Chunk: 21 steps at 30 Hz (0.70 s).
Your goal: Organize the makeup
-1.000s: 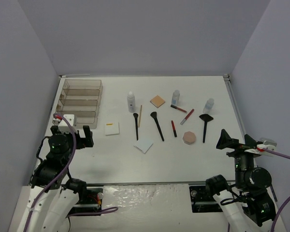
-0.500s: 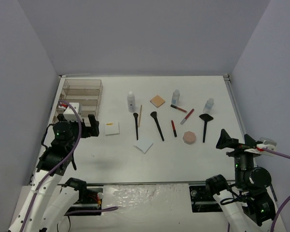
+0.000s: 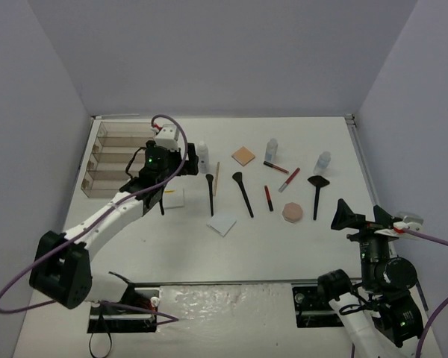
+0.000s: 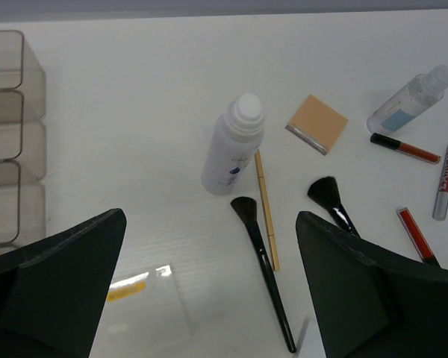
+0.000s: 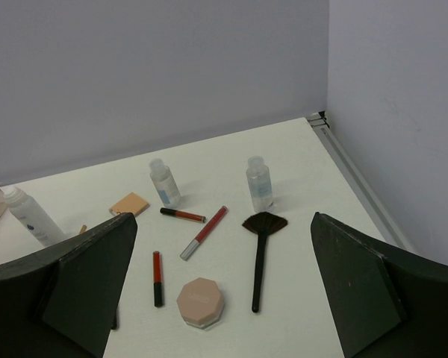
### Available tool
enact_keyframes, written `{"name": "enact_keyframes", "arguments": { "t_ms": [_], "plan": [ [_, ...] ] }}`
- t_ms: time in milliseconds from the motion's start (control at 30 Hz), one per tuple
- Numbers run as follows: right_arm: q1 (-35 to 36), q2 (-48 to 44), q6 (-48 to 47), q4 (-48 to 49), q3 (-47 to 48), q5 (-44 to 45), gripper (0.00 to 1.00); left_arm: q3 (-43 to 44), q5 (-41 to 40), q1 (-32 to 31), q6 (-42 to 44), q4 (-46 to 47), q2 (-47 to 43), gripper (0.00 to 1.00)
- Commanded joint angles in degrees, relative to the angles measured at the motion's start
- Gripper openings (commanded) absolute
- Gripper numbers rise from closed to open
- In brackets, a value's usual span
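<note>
Jaws spread and empty, the left gripper [image 4: 210, 224] hovers on the near side of the upright white bottle [image 4: 235, 149], centred ahead of it, while the right gripper [image 5: 224, 220], likewise spread and empty, sits well to the bottle's right.

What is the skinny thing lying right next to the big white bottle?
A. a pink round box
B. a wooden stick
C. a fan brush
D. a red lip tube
B: in the left wrist view, the thin wooden stick lies close alongside the white bottle, nearer to it than the other choices.
</note>
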Motion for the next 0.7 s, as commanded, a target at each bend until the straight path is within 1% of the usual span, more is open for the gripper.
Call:
{"name": "enact_keyframes", "arguments": {
  "t_ms": [0,100,267,500,667],
  "plan": [
    [0.48,0.13,0.01,5.34,-0.11,-0.86,1.00,4.58,-4.47,-3.58,5.71,18.96,5.50,0.97],
    [0.48,0.15,-0.10,5.34,-0.11,-1.37,1.00,4.68,-5.63,-3.98,6.86,23.49,9.47,0.94],
    [0.57,0.15,-0.05,5.52,-0.37,-1.52,1.00,9.76,-5.09,-4.13,7.67,24.17,18.32,0.91],
    [0.57,0.07,-0.10,5.52,-0.47,-1.90,1.00,14.04,-5.75,-4.34,7.49,26.27,26.22,0.85],
    [0.57,-0.11,-0.10,5.61,-0.64,-1.81,1.00,14.91,-6.95,-4.34,6.20,27.05,29.15,0.84]
  ]
}}
